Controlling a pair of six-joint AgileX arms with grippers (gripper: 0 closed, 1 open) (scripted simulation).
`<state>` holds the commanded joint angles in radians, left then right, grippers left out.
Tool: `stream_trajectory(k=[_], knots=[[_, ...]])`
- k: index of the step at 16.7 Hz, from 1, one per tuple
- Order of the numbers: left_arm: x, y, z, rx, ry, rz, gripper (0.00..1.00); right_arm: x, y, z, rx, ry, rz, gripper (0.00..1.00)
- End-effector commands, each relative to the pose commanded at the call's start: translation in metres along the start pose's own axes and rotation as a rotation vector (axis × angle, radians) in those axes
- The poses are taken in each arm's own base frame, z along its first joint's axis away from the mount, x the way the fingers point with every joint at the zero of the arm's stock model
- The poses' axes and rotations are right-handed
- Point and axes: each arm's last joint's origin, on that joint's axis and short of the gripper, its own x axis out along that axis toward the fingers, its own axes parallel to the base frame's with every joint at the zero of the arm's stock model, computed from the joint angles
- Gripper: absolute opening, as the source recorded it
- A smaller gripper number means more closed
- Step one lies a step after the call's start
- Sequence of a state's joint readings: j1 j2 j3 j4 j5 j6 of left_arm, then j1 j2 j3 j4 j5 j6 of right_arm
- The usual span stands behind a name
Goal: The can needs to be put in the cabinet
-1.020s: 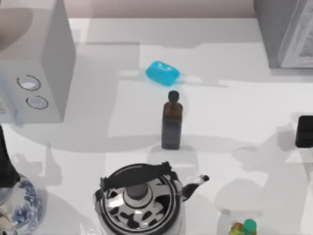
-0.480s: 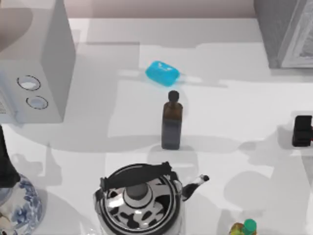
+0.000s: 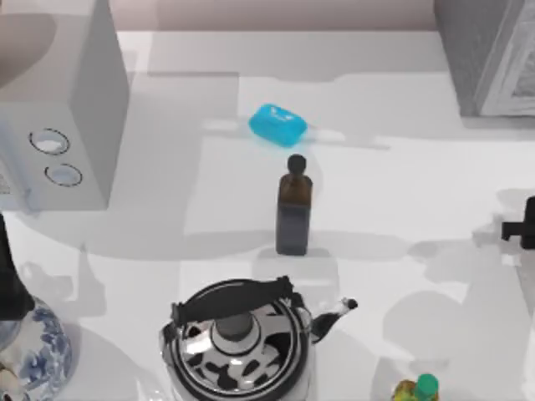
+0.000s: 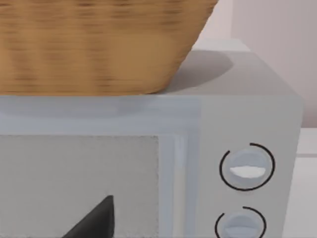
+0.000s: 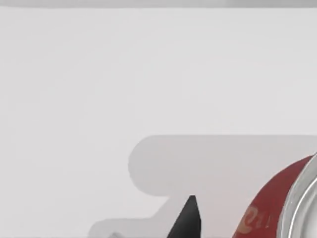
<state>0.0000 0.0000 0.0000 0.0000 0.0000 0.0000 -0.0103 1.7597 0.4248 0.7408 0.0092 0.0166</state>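
Can: you have it at the right gripper's fingertip in the right wrist view, a red curved side with a silver rim (image 5: 277,208), with the white table (image 3: 401,184) in view too.
Right gripper: it sits at the table's right edge in the top view (image 3: 522,225); you cannot tell from these pictures whether its fingers are apart or closed, and one dark fingertip shows by the can.
Why it sits there: judging by the task, you are there either to take hold of the can or to carry it toward the cabinet.
Cabinet: tall grey unit with the pale grooved door at the far right corner (image 3: 468,50); the door looks closed, so it likely needs opening first.
Left gripper: parked at the left, facing the microwave with its two dials (image 4: 246,166) and a wicker basket on top (image 4: 99,44); its finger state cannot be told.
Bystanders: dark brown bottle (image 3: 293,217) at centre, blue soap (image 3: 277,124) behind it, kettle (image 3: 238,342) at the front, small yellow bottle (image 3: 418,389), patterned vase (image 3: 29,351).
Obstruction: the stretch between can and cabinet looks free; the clutter stands well apart to the left.
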Motion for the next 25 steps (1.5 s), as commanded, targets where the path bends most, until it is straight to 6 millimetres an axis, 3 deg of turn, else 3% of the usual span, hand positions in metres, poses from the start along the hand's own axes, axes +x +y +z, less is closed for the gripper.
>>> stream_trajectory(k=[4, 5, 14, 20, 25], knots=[[0.0, 0.0, 0.0, 0.0, 0.0, 0.0, 1.0, 0.0, 0.0, 0.0, 0.0, 0.0, 0.0, 0.02], [0.0, 0.0, 0.0, 0.0, 0.0, 0.0, 1.0, 0.0, 0.0, 0.0, 0.0, 0.0, 0.0, 0.0], [0.0, 0.0, 0.0, 0.0, 0.0, 0.0, 1.0, 0.0, 0.0, 0.001, 0.001, -0.001, 0.001, 0.0], [0.0, 0.0, 0.0, 0.0, 0.0, 0.0, 1.0, -0.012, 0.0, 0.048, 0.0, -0.044, 0.001, 0.0], [0.0, 0.0, 0.0, 0.0, 0.0, 0.0, 1.0, -0.043, 0.0, 0.08, 0.002, 0.065, -0.001, 0.0]])
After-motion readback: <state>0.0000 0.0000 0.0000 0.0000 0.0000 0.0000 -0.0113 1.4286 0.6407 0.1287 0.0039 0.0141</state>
